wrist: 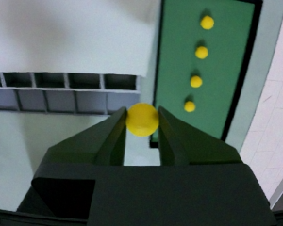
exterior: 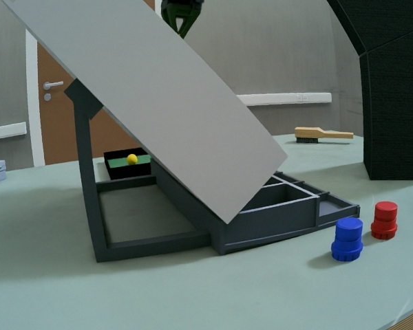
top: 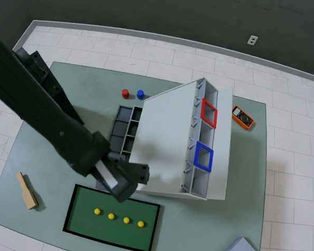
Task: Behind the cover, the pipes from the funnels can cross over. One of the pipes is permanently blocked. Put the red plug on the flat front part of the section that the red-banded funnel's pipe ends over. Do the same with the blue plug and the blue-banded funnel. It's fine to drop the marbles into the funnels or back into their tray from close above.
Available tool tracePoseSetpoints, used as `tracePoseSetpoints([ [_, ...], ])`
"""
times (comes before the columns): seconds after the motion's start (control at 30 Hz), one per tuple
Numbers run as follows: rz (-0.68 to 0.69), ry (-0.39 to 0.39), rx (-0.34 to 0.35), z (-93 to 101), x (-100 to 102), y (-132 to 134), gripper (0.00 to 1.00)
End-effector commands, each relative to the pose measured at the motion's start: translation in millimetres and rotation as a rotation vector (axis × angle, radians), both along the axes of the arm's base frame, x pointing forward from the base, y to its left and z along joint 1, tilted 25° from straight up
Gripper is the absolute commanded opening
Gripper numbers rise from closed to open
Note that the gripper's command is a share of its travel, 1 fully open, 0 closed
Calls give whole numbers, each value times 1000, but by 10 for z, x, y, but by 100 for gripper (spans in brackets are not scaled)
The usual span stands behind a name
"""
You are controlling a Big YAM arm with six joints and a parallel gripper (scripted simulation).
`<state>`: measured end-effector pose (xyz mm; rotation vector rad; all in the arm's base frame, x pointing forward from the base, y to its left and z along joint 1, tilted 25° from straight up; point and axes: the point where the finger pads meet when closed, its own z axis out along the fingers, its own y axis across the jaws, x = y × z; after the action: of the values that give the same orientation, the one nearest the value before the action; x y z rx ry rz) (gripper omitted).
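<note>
My gripper (wrist: 141,113) is shut on a yellow marble (wrist: 142,120) and holds it high above the near corner of the sloped grey cover (top: 162,135), between the cover and the green marble tray (top: 111,216). The gripper's fingertips also show at the top of the exterior view (exterior: 181,26). Several yellow marbles (top: 119,217) lie in a row in the tray. The red-banded funnel (top: 208,112) and the blue-banded funnel (top: 203,156) sit along the cover's high edge. The red plug (top: 125,93) and blue plug (top: 140,94) stand upright on the mat beyond the dark sectioned tray (top: 124,129).
A wooden brush (top: 26,191) lies at the mat's left edge. An orange multimeter (top: 242,116) lies to the right of the funnels. The arm's black base (top: 41,70) stands at the back left. A grey box corner (top: 240,244) shows at the bottom right.
</note>
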<state>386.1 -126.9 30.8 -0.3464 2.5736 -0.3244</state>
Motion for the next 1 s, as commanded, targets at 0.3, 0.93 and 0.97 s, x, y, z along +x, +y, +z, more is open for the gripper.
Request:
tracePoseSetpoints([
  [0.3, 16, -99, 33, 255, -44, 959, 0],
  [0.93, 37, -214, 64, 569, -158, 2249, 0],
  [0.97, 37, -218, 66, 580, -161, 2292, 0],
])
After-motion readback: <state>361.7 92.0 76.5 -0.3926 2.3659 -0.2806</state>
